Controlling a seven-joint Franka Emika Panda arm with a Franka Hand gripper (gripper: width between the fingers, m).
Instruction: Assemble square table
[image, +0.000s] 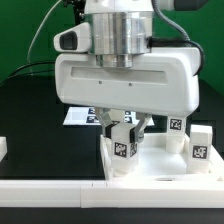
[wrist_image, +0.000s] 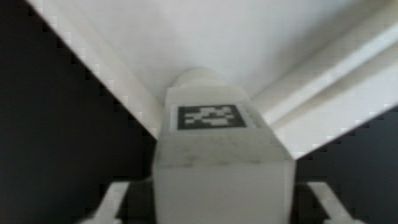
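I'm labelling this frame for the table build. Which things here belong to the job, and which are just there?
Belonging to the job:
end effector
leg it grips
square top
standing legs

Just there:
marker board
long white bar

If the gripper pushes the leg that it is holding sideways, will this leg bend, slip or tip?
The leg looks thick and blocky, so it probably stays stiff. Its smooth white plastic may slip a little between the fingers. It seems stubby, so, set on the tabletop, it would likely tip less easily than a slender part.
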